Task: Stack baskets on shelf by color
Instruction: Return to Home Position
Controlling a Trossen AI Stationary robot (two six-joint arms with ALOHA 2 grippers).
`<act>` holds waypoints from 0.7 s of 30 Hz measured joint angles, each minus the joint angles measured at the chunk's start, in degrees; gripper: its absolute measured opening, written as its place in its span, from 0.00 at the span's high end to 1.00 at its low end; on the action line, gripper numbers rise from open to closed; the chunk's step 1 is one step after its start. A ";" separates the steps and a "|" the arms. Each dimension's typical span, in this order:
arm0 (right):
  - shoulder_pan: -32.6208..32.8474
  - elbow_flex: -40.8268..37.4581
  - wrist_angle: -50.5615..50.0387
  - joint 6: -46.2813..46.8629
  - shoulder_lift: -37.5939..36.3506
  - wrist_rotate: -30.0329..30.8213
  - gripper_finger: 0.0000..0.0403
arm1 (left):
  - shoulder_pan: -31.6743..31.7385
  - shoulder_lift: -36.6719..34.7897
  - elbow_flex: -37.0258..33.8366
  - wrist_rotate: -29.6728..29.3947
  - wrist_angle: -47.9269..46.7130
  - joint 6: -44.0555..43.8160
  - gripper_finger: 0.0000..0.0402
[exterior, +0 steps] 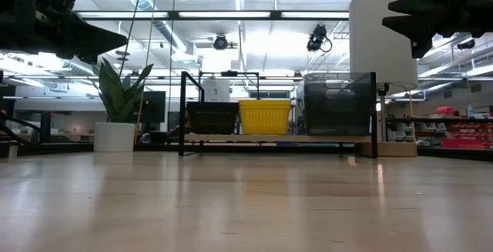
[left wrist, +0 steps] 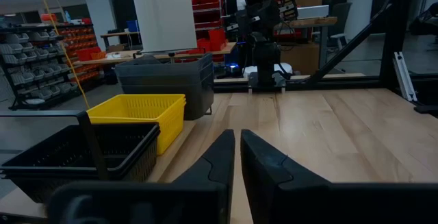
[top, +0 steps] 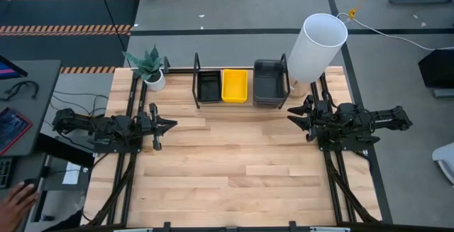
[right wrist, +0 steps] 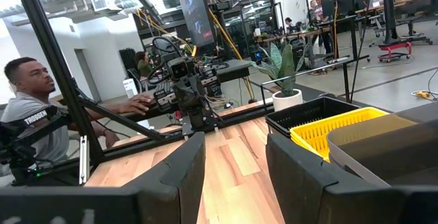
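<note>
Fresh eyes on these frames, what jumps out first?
The yellow baskets stand out, bright between the black baskets and the dark grey baskets on the shelf at the table's far edge. Next comes the tall white cylinder beside the shelf's right end. The arms sit at the table's sides, with the left gripper shut and the right gripper open and empty.

A light wooden table (top: 234,161) fills the middle. At its back left corner stands a spiky green plant in a white pot (top: 150,72), and at the back right a tall white cylinder (top: 317,47). A person (right wrist: 27,101) sits beyond the table's left side. Striped tape (top: 64,29) marks the grey floor behind.
</note>
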 joint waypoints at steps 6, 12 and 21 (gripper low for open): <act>-0.02 0.02 0.00 0.00 0.00 0.00 0.60 | 0.00 0.00 0.01 0.00 0.00 0.00 0.92; -0.02 0.02 0.00 0.00 0.01 0.00 0.60 | 0.00 0.00 0.02 0.00 -0.01 0.00 0.94; -0.02 0.02 0.00 0.00 0.00 0.00 0.60 | 0.00 0.00 0.02 0.00 0.01 0.00 0.91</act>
